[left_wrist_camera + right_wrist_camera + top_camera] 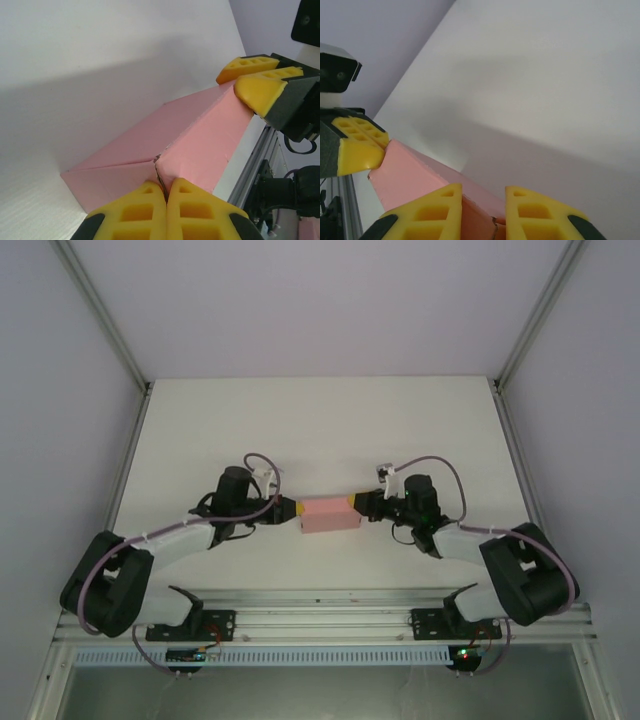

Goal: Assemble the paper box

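Left wrist: paper box was pinched at both ends, left gripper fully closed, right gripper narrow; crushing was best avoided.

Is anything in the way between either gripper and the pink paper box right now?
Nothing visible stands between them. The left gripper is pinched shut on one end of the paper box, and the right gripper has the opposite end between its fingers.
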`<action>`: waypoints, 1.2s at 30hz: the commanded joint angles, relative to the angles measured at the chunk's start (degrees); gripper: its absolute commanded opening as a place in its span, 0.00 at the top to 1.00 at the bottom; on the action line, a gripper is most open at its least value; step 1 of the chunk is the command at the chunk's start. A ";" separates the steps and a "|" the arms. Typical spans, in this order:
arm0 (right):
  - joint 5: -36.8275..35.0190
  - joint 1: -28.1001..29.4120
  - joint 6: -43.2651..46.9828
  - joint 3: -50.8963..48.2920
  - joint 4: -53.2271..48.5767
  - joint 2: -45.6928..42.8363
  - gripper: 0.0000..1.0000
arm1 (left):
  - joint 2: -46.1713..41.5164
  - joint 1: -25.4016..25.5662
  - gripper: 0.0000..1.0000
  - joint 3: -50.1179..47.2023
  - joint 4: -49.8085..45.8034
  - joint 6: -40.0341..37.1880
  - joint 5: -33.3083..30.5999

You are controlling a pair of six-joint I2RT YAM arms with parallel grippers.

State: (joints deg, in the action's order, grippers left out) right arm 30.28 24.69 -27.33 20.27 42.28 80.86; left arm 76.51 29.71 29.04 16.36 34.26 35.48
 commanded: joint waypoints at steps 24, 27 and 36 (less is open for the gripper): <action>-10.37 0.34 -0.63 13.23 -40.87 -11.80 0.33 | -3.29 4.23 0.11 19.39 -33.00 -8.87 -16.24; -8.35 -1.42 -0.26 16.60 -41.73 -12.14 0.13 | -2.85 3.79 0.00 23.05 -34.50 -9.96 -17.31; 5.96 -3.11 27.50 30.69 -49.18 -6.94 0.01 | -0.34 -7.37 0.00 30.80 -41.85 -7.80 -29.86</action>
State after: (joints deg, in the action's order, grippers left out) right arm 29.52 20.80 -15.35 46.96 -0.99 72.42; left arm 75.18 25.69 58.59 -21.52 26.11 10.11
